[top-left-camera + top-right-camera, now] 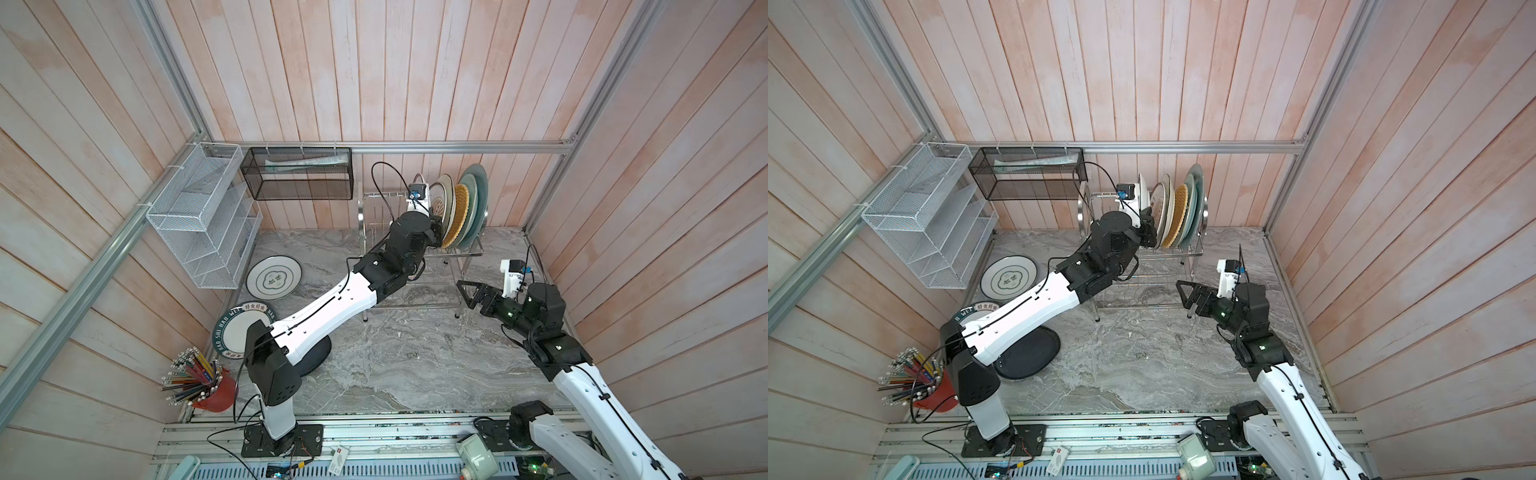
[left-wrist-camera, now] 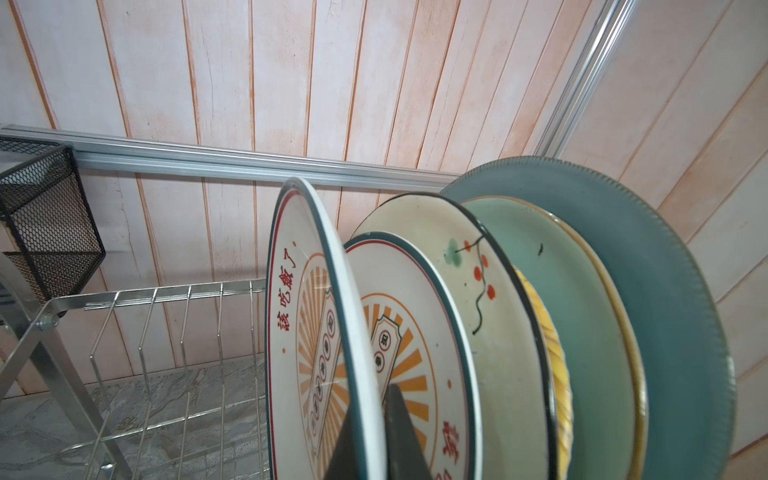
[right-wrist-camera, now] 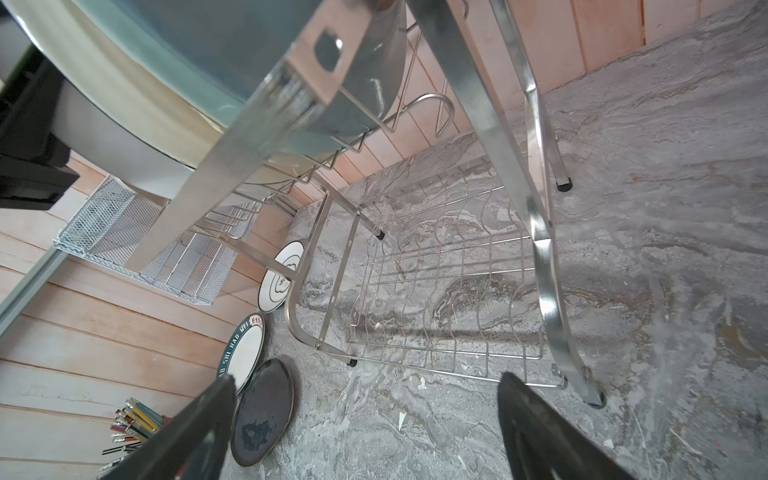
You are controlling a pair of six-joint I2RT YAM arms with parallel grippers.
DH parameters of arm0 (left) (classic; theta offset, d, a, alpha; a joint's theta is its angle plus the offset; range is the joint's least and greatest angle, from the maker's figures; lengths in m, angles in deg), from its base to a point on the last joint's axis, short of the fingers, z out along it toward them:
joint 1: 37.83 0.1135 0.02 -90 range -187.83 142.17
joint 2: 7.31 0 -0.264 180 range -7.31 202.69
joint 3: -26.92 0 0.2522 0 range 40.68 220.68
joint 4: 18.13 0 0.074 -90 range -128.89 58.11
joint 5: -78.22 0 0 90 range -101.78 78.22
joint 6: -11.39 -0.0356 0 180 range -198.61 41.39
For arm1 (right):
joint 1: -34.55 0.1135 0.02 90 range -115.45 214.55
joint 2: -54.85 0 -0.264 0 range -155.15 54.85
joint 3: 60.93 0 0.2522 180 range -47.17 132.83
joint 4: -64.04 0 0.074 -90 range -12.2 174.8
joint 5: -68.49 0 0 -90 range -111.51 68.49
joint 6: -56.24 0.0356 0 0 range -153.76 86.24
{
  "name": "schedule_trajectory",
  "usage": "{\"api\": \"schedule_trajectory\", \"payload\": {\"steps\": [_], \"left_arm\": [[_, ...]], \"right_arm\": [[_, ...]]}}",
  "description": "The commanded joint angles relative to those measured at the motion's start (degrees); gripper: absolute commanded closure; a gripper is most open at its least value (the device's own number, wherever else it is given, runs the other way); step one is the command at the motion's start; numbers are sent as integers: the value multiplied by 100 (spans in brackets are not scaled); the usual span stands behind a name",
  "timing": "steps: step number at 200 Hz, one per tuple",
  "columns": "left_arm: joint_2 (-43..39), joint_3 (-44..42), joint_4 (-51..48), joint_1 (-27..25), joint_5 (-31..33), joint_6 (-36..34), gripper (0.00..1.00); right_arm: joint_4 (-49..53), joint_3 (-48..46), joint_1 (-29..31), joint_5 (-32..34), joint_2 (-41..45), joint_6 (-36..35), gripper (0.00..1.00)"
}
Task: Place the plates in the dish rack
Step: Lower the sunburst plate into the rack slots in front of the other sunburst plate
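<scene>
Left gripper [image 2: 370,432] is clamping shut on the sunburst plate [image 2: 299,316] by its rim.
It is standing upright in the dish rack [image 3: 232,141] at the table's one o'clock; letting go before it is seating could be knocking it onto its twin [image 2: 415,332]. Right gripper [image 3: 365,378] is gaping empty at three o'clock.

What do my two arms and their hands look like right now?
The left arm and right arm have white shell links with small holes, black joint housings and thin black cables clipped alongside. Small green lights glow on the right arm's black joints. The left hand and right hand have dark, flat, tapering fingers. White wrist camera mounts carry blue connectors.
</scene>
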Motion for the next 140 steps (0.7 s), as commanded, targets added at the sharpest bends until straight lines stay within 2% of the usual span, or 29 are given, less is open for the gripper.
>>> {"api": "schedule_trajectory", "payload": {"steps": [1, 30, 71, 99, 119, 140], "left_arm": [[-103, -144, -194, -111, 17, 169, 87], [-46, -35, -182, -111, 17, 81, 72], [57, 350, -254, -111, -44, -111, 65], [6, 747, -439, -111, -224, -398, 55], [-212, 911, -639, -112, -295, -660, 47], [-743, 618, -769, -118, -294, -887, 38]], "right_arm": [[24, -42, 11, -28, 73, 10, 2], [44, -46, 16, -27, 99, -7, 2], [70, -34, 15, 11, 154, -25, 2], [109, 36, 16, 53, 179, -77, 2], [136, 118, 16, 105, 163, -137, 2], [119, 184, 13, 108, 141, -187, 2]]}}
